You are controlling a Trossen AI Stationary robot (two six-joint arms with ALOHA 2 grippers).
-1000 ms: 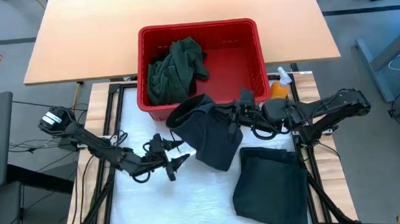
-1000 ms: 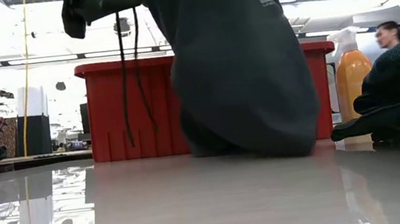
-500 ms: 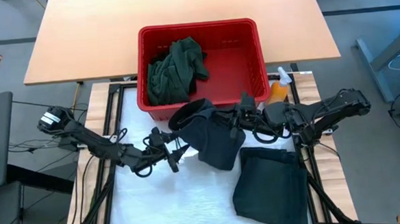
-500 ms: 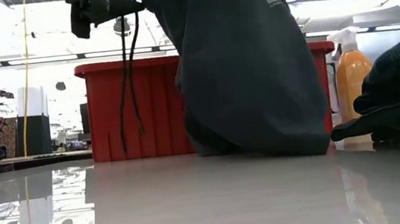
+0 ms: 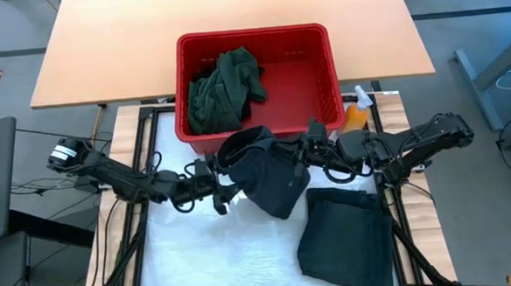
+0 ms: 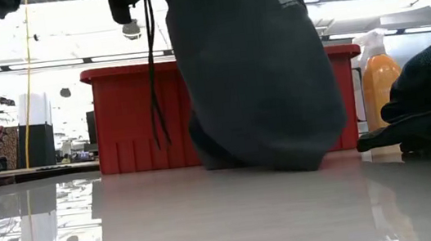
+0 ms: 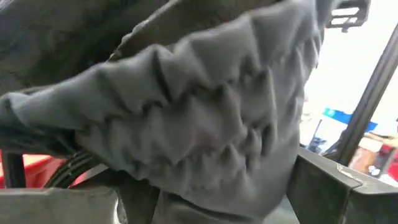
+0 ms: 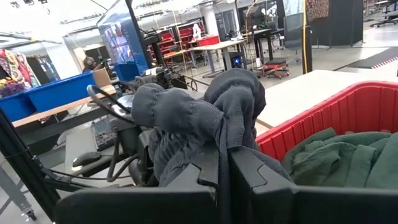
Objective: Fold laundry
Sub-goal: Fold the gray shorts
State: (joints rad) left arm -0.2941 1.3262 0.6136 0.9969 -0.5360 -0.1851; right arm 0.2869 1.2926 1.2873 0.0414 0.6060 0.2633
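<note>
Three garments are showing on the high view: a dark teal garment [image 5: 270, 175] hanging at the middle of the white surface [image 5: 200, 260], a black garment [image 5: 343, 230] lying flat at about four o'clock from it, and a green garment [image 5: 222, 90] sitting crumpled inside the one red basket [image 5: 321, 48] at twelve o'clock. One orange spray bottle [image 5: 357, 111] is standing just beside the basket's near right corner. Two arms are working. The right pincer [image 5: 302, 154] is clamping a bunched edge of the dark teal garment at its three o'clock side, fingers [image 8: 261, 180] pressed together with the cloth pinched between them, and the cloth is hanging from it so that in the low view its lower end is resting on the surface in front of the basket. The left pincer [image 5: 218, 182] is sitting at the garment's nine o'clock side with its fingers spread wide, right up against the gathered elastic band of the cloth [image 7: 205, 137]; whether the fingers are touching the cloth is not clear. Two dark drawcords [image 6: 153, 70] are dangling from the garment.
</note>
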